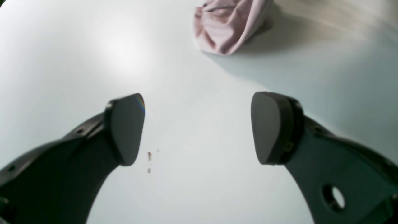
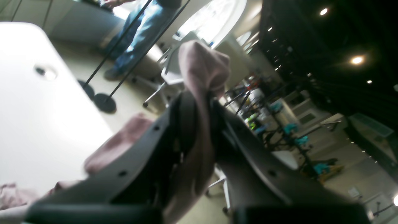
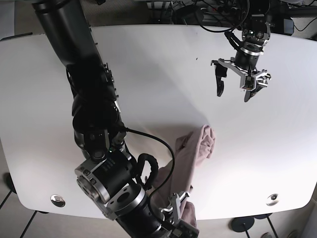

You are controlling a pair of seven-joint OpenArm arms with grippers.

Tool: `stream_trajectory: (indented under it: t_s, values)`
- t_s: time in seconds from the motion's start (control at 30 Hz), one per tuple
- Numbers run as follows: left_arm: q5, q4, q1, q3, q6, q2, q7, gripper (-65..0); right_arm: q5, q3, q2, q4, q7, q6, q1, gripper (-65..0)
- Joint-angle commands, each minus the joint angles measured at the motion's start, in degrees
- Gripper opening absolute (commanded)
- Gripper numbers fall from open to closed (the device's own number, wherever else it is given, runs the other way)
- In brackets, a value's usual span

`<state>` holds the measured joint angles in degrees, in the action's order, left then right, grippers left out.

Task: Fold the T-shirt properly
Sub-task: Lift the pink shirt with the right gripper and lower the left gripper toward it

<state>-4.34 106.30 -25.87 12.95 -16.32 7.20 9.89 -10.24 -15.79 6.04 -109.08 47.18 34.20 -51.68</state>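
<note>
The pink T-shirt (image 3: 194, 151) hangs bunched in a long strip from my raised right gripper, its lower end at the white table (image 3: 158, 69). My right gripper (image 3: 181, 210) is shut on the shirt's near end; in the right wrist view the cloth (image 2: 202, 93) is pinched between the jaws and lifted off the table. My left gripper (image 3: 234, 88) is open and empty, low over the far right of the table. In the left wrist view its pads (image 1: 124, 127) stand wide apart and the shirt's far end (image 1: 228, 26) lies beyond them.
The table's near edge (image 3: 233, 215) is close to my right gripper. Two round table fittings (image 3: 57, 200) sit near the front corners. A person (image 2: 140, 34), stands and chairs are beyond the table edge in the right wrist view.
</note>
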Motion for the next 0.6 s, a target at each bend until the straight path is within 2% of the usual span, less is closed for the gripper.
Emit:
stream_trajectory:
  t_s: [0.03,0.1,0.2,0.4,0.6]
  values:
    - [-0.10,1.00,2.53,0.28,0.01,0.67,-1.49,-14.6,0.09,1.51,0.77,-0.42,-1.24,-0.39,-3.92,-63.1]
    - [-0.10,0.91,3.41,-0.07,0.01,2.07,-1.49,-14.6,0.09,1.59,0.95,-0.33,-1.24,-0.48,-4.28,-63.1]
    - [-0.10,-0.24,5.69,-4.47,0.01,6.73,-1.49,-14.6,0.17,1.42,1.03,-0.24,-1.24,-0.66,-4.01,-63.1]
    - [-0.10,-9.64,14.04,-5.70,0.01,7.35,-1.49,-14.6,0.09,1.77,1.03,0.90,-1.24,-0.74,-4.10,-63.1]
    - [-0.54,-19.84,22.75,-15.19,-0.08,9.55,-1.76,-14.6,0.09,1.77,0.95,0.90,-1.24,-0.74,-4.10,-63.1]
